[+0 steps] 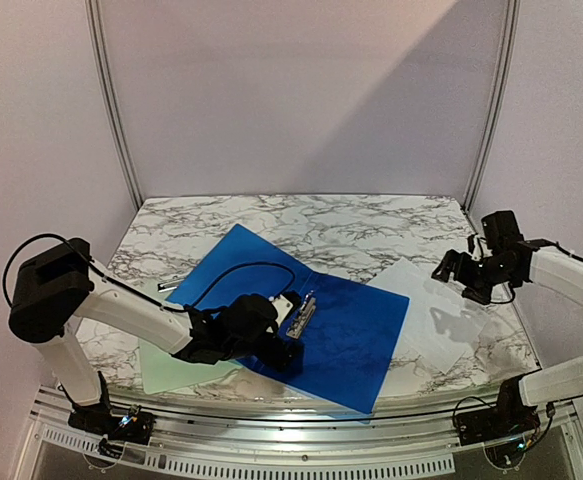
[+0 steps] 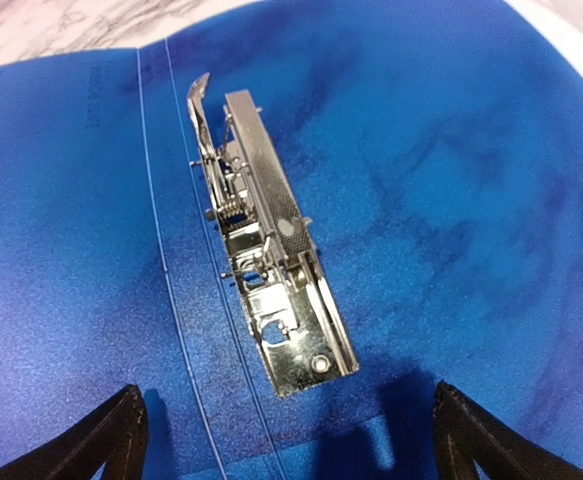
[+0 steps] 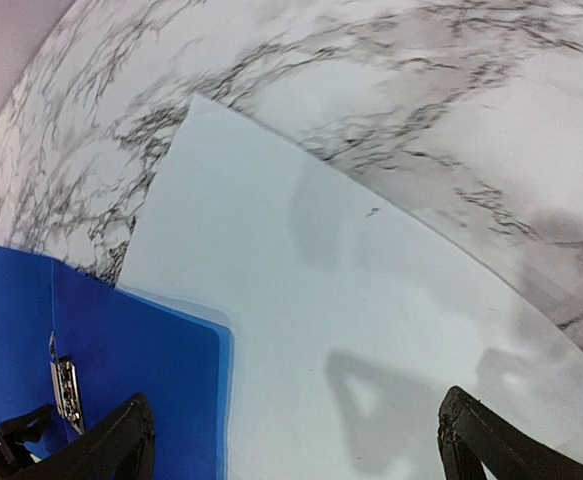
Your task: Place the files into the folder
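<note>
1. Folder. The folder (image 1: 356, 330) lies open and flat on the marble-pattern table (image 1: 371, 225), blue inner faces up. The metal clip (image 2: 271, 270) sits just right of the folder's spine creases, parallel to them.

2. Markings. A short line of embossed lettering (image 2: 101, 95) runs along the folder's left panel, just beside the spine. It appears to be a product mark, but it is too faint to read. No writing is legible on the clip.

3. Files. The white sheet (image 3: 371, 300) lies flat on the table, outside the folder, and meets the folder's right edge. Its visible face is plain. A pale green sheet (image 1: 166, 372) lies at the folder's near left corner, partly under the left arm.

4. Left gripper. The left gripper (image 2: 289, 400) hangs over the folder's spine, at the near end of the clip. Its fingers (image 2: 101, 440) are spread wide and grip nothing.

5. Right gripper. The right gripper (image 3: 296, 420) is above the white sheet, right of the folder. Its fingers are spread wide, clear of the sheet, and grip nothing.
</note>
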### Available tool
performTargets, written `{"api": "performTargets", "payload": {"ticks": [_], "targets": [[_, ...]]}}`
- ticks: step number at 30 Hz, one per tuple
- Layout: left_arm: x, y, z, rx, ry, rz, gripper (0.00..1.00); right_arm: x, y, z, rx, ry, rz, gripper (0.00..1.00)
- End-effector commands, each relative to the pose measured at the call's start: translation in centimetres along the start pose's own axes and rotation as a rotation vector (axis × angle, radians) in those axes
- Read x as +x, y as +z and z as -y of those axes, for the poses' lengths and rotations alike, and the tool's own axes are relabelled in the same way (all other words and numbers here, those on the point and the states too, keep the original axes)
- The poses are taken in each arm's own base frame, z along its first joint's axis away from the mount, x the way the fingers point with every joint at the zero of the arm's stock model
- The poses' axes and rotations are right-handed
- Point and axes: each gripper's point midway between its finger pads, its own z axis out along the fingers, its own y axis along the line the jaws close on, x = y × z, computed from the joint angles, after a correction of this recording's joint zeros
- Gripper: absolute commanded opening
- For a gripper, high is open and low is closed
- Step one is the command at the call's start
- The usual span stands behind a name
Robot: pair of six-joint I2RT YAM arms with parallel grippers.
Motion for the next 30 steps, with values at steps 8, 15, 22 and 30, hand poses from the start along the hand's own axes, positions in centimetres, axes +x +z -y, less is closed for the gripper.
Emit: {"api": "performTargets", "payload": {"ticks": [8, 15, 22, 30], "targets": [[1.8, 0.2, -0.6, -0.052, 0.019, -0.049, 1.00, 0.0, -3.8, 7.4, -0.066, 0.303, 0.132, 0.96], [1.7, 0.1, -0.7, -0.058, 0.013, -0.045, 0.99, 0.8, -3.2, 9.9, -0.161, 0.431, 0.170, 0.92], [1.6, 0.1, -0.7, -0.057, 0.008, -0.043, 1.00, 1.5, -2.7, 11.5, -0.231, 0.506, 0.196, 0.88], [1.5, 0.2, -0.6, -0.053, 0.009, -0.045, 1.00, 2.4, -1.8, 12.1, -0.290, 0.545, 0.223, 0.84]]}}
